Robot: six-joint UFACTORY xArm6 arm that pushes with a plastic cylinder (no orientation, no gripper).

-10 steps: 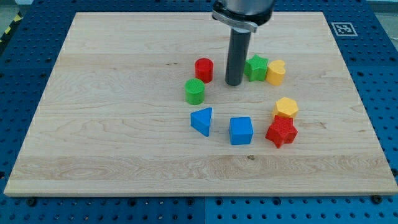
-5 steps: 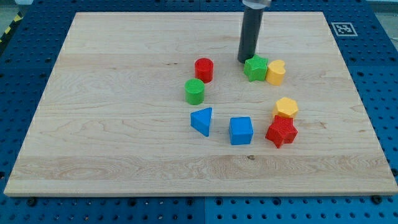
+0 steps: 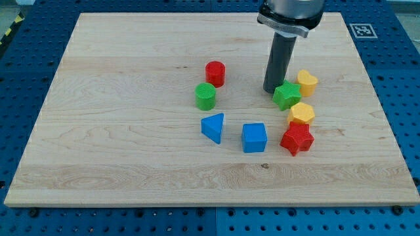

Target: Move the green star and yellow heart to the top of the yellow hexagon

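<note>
The green star (image 3: 287, 96) lies at the view's right of the board, just above the yellow hexagon (image 3: 302, 113) and touching or nearly touching it. The yellow heart (image 3: 307, 82) sits up and to the right of the star, close to it. My tip (image 3: 272, 90) stands against the star's upper left side. The rod rises from there to the view's top.
A red star (image 3: 297, 138) lies right below the yellow hexagon. A blue cube (image 3: 254, 137), a blue triangle (image 3: 212, 126), a green cylinder (image 3: 205, 96) and a red cylinder (image 3: 214, 73) lie to the left. The wooden board (image 3: 118, 131) sits on a blue perforated table.
My tip went from left of the star up around its top, then down and right. The green star slid down toward the yellow hexagon; the yellow heart shifted right and slightly down.
</note>
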